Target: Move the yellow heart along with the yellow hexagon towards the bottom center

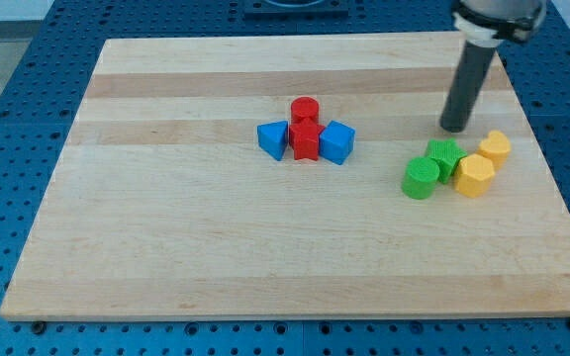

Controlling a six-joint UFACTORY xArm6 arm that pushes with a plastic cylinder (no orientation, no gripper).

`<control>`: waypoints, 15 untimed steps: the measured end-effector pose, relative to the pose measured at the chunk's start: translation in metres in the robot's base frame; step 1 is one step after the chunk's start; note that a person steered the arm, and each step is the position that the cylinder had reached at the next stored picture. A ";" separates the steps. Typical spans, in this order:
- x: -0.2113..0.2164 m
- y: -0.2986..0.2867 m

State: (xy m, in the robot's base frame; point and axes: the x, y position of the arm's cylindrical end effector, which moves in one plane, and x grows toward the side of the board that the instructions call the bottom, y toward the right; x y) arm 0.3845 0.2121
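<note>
The yellow heart [496, 147] lies at the view's right, touching the yellow hexagon [474, 176] just below and to its left. My tip [454, 128] rests on the board just above the green star, up and to the left of the yellow heart, a short gap from both yellow blocks.
A green star [446, 156] and a green cylinder [421, 178] sit against the hexagon's left. Near the middle stand a red cylinder [305, 109], a red star [306, 140], a blue triangle [273, 138] and a blue cube [336, 141]. The wooden board [166, 237] ends close to the right.
</note>
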 end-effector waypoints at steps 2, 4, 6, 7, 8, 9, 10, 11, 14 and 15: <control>0.014 0.038; 0.048 0.014; 0.074 0.011; 0.090 0.005; 0.104 -0.005; 0.114 -0.018; 0.122 -0.028; 0.124 -0.031; 0.124 -0.050; 0.124 -0.059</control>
State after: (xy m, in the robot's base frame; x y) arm 0.5080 0.1533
